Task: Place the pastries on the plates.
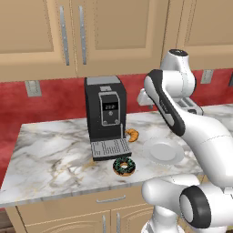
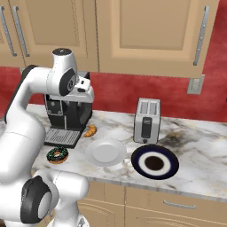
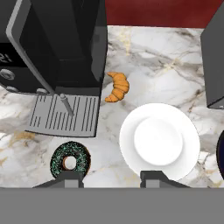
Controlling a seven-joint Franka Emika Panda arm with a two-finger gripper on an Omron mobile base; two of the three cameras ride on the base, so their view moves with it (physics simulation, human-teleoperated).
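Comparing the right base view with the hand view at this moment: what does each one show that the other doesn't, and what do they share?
Right base view alone: the whole navy plate, the upright toaster behind it, the wall cabinets, and the arm raised above the counter.

Hand view alone: the two fingertips at the bottom edge, set apart, with nothing between them.

Both: the donut lying in front of the coffee machine's drip tray, the croissant beside the machine, and the white plate, bare. Both pastries lie on the marble counter.
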